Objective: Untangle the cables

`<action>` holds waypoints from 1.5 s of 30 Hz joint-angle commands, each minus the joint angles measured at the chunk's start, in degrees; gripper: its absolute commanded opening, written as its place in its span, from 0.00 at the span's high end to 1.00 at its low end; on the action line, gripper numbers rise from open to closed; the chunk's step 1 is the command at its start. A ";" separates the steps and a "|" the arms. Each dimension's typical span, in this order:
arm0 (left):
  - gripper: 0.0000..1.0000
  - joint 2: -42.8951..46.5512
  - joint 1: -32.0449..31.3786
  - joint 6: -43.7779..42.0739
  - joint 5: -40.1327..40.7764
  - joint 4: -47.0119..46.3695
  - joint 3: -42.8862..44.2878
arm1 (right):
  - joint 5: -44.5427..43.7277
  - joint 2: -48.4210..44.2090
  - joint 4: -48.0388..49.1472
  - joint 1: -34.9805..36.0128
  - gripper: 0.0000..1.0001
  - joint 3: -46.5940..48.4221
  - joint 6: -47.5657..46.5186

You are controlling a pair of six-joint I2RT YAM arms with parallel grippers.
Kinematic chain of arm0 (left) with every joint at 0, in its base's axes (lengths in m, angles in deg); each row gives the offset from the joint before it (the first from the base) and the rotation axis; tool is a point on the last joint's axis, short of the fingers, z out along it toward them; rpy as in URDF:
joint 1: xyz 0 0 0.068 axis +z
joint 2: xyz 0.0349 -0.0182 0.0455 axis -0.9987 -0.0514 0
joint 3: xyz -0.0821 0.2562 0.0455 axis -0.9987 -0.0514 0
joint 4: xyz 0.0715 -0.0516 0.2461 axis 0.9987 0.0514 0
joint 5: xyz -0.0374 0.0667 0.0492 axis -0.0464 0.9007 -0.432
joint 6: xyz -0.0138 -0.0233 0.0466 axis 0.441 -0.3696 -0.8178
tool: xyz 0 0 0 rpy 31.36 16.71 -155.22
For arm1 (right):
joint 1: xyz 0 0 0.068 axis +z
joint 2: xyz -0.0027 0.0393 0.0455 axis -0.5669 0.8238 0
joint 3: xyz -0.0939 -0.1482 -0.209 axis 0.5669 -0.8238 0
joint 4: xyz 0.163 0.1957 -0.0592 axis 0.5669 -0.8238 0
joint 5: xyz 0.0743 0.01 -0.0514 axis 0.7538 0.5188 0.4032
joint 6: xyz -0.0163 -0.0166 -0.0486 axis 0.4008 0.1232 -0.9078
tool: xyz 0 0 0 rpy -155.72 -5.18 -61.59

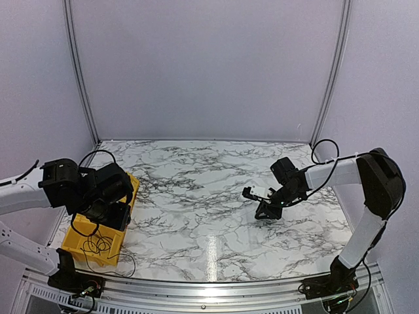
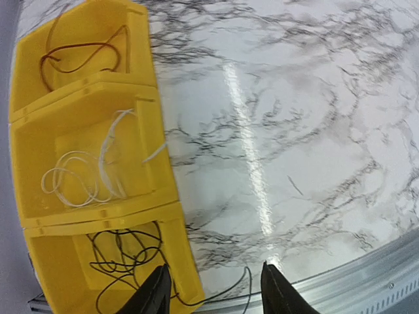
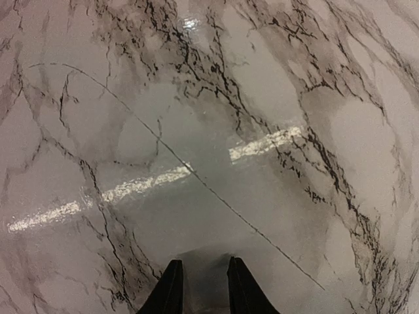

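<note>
Cables: I see the black cables (image 2: 124,252) looped in the yellow bin's (image 2: 167,190) compartment nearest the arm bases, with one strand spilling over the wall onto the marble table (image 2: 327,118).
Left claw: my left gripper (image 2: 213,291) hangs over that strand, fingers about half open, gripping nothing.
Right claw: my right gripper (image 3: 204,288) is low over the marble, well apart from the bin, fingers slightly parted.
Other compartments: white cord (image 2: 78,178) in the middle, brown cord (image 2: 78,46) at the far end.
</note>
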 commanded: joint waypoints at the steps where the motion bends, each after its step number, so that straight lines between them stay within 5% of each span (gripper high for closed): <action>1: 0.52 -2.36 -3.66 -6.70 -9.00 -8.98 -2.78 | -8.51 5.10 -5.52 -0.89 0.74 -3.17 0.21; 17: 0.50 -22.33 -7.08 -11.68 -9.61 -3.45 -5.09 | -8.51 5.01 -5.45 -0.89 0.74 -3.28 0.15; 25: 0.60 -23.38 -7.16 -12.00 -13.38 0.99 -6.30 | -8.51 4.97 -5.41 -0.88 0.74 -3.25 -0.01; 32: 0.84 -20.58 -7.16 -12.22 -14.05 6.69 -5.52 | -8.51 4.96 -5.52 -0.89 0.74 -3.25 -0.01; 35: 1.00 -19.84 -7.08 -11.19 -9.40 9.93 -3.49 | -8.51 4.97 -5.53 -0.89 0.74 -3.25 -0.01; 45: 1.00 -13.68 -5.69 -7.23 15.15 19.37 8.87 | -8.51 5.02 -5.54 -0.89 0.74 -3.24 -0.02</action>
